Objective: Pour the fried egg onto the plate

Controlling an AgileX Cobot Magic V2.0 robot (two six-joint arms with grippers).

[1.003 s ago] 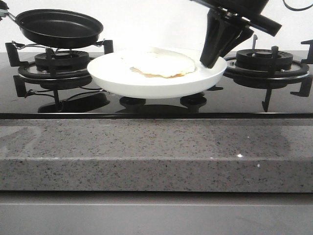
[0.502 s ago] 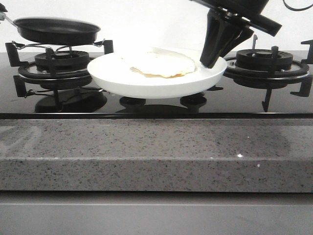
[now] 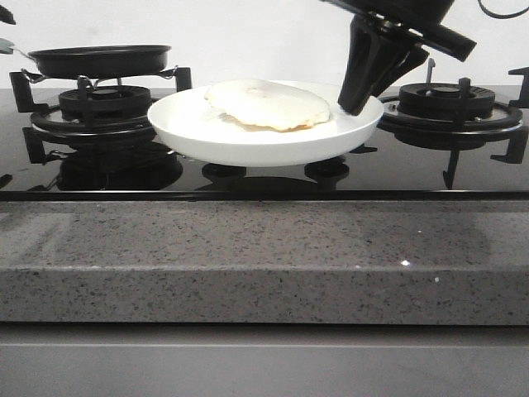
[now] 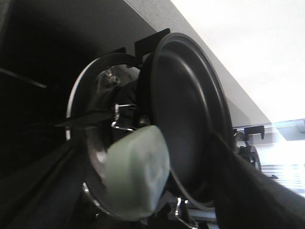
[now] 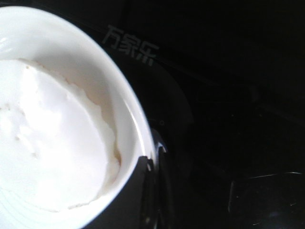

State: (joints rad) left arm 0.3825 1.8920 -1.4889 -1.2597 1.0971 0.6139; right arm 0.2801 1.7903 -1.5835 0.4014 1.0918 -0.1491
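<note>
Black and tapered, the right gripper (image 3: 357, 103) comes down from above and pinches the plate (image 3: 248, 136) at its rim, at about three o'clock on the plate in the front view; the right wrist view shows a dark finger (image 5: 143, 191) laid over the white rim. The plate hangs level above the glossy black cooktop (image 3: 273, 178), clear of the glass, between the two burners. The fried egg (image 3: 269, 103) lies flat on the plate, a little toward its three o'clock side, pale with a browned edge; its yolk does not show. At nine o'clock from the plate, the black frying pan (image 3: 99, 59) sits level at the left burner (image 3: 103, 103), though whether it touches the grate is hard to say. The left gripper (image 4: 138, 181) is open around the pan's pale green handle (image 4: 136, 174). A speckled grey stone counter (image 3: 264, 256) runs along the front.
</note>
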